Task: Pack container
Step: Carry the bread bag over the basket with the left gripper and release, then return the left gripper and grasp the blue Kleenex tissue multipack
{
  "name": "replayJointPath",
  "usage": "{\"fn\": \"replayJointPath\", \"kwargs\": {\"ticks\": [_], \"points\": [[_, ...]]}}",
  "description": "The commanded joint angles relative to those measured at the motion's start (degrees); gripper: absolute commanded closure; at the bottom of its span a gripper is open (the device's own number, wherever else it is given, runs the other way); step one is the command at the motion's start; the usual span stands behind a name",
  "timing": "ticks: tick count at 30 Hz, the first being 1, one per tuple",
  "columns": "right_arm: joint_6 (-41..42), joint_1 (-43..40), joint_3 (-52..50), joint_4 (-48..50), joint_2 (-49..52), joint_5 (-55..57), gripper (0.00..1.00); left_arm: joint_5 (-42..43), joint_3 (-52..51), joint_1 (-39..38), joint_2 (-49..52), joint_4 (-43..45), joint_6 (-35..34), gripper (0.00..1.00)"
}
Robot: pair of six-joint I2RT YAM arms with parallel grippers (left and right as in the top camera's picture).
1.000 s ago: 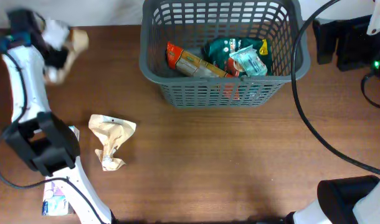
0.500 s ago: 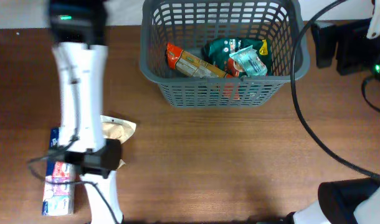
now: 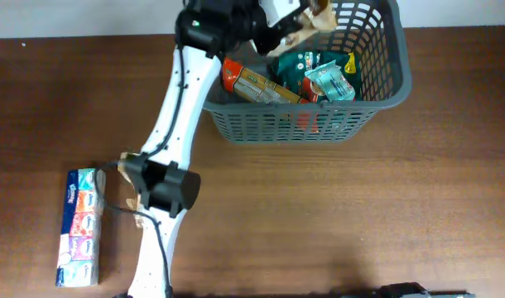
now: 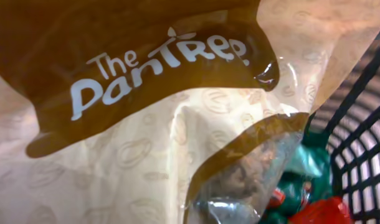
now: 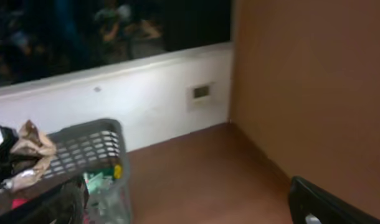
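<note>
Overhead, we worry about the elbow (image 3: 165,189) of the left arm, which partly covers a crumpled beige packet (image 3: 135,204) beside the tissue pack (image 3: 80,228) and could drag it. Farther, the left gripper (image 3: 294,29), clenched on a brown packet (image 3: 317,12), hangs over the far side of the container (image 3: 377,116), where an early release might clip the rim. An orange packet (image 3: 246,81) and a green packet (image 3: 300,68) lie inside.

Brown wooden table (image 3: 335,215), white wall (image 5: 146,93)
</note>
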Motion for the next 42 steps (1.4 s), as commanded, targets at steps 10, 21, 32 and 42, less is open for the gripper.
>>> {"fn": "replayJointPath", "kwargs": {"ticks": [10,21,32,42], "points": [[7.8,0.3,-35.3,-0.4,-16.3,9.3,0.01,-2.5,0.2,0.3,9.6,-9.0,1.0,0.99],[3.0,0.3,-38.0,-0.3,-16.2,17.5,0.01,-2.5,0.2,1.1,4.5,-9.4,0.9,0.01],[-1.9,0.3,-39.0,-0.3,-16.2,17.7,0.01,-36.7,3.3,14.0,-20.1,-9.5,-6.0,0.01],[-1.9,0.3,-39.9,5.5,-16.2,17.9,0.01,-38.8,-0.2,35.6,-23.1,-34.3,-22.7,0.00]]}}
